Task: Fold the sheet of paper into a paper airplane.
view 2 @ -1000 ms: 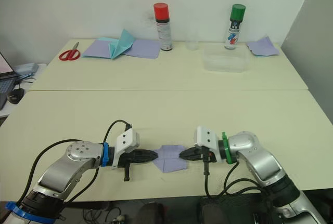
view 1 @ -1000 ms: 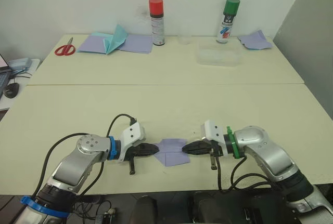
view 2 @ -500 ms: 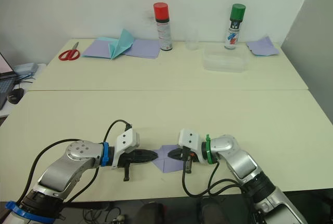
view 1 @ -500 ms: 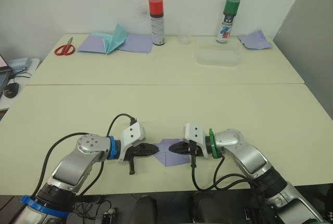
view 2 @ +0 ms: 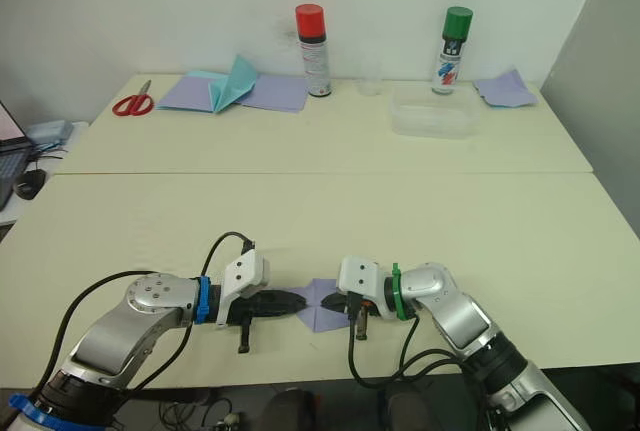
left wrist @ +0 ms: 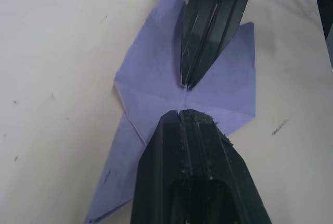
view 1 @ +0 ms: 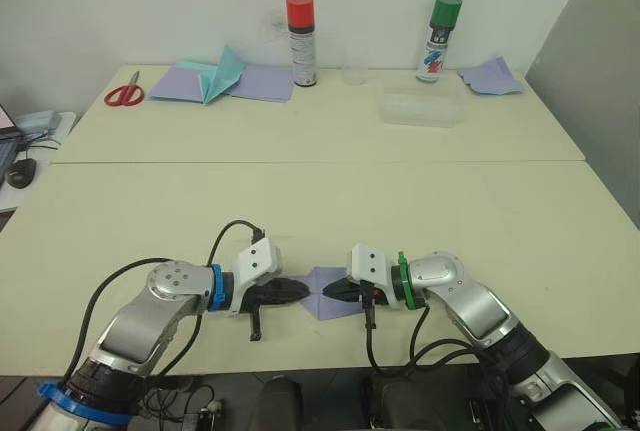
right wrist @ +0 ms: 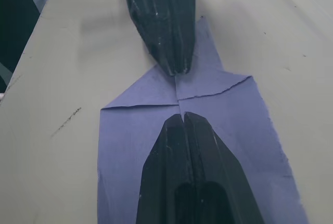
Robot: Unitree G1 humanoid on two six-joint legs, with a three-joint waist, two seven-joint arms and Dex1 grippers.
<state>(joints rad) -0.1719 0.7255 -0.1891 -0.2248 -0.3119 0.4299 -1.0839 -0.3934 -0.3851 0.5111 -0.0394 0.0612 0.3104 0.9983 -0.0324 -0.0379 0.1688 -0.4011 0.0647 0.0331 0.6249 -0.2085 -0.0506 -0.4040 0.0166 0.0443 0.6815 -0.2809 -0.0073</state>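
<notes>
Centrally, one sheet of paper [view 1: 322, 289] lies near; two grippers, left gripper [view 1: 303, 291] and right gripper [view 1: 331, 292], both closed, press it tip-to-tip.

The sheet of paper [left wrist: 218, 86] is thin, matt lavender paper, creased and faintly fibrous at its edges. The tabletop [view 1: 320, 201] at mid-frame looks smooth, matt cream laminate with small scuffs. The left gripper [left wrist: 179, 114] and right gripper [right wrist: 182, 116] are matt black plastic, finely ribbed, their arm housings brushed silvery metal.
</notes>
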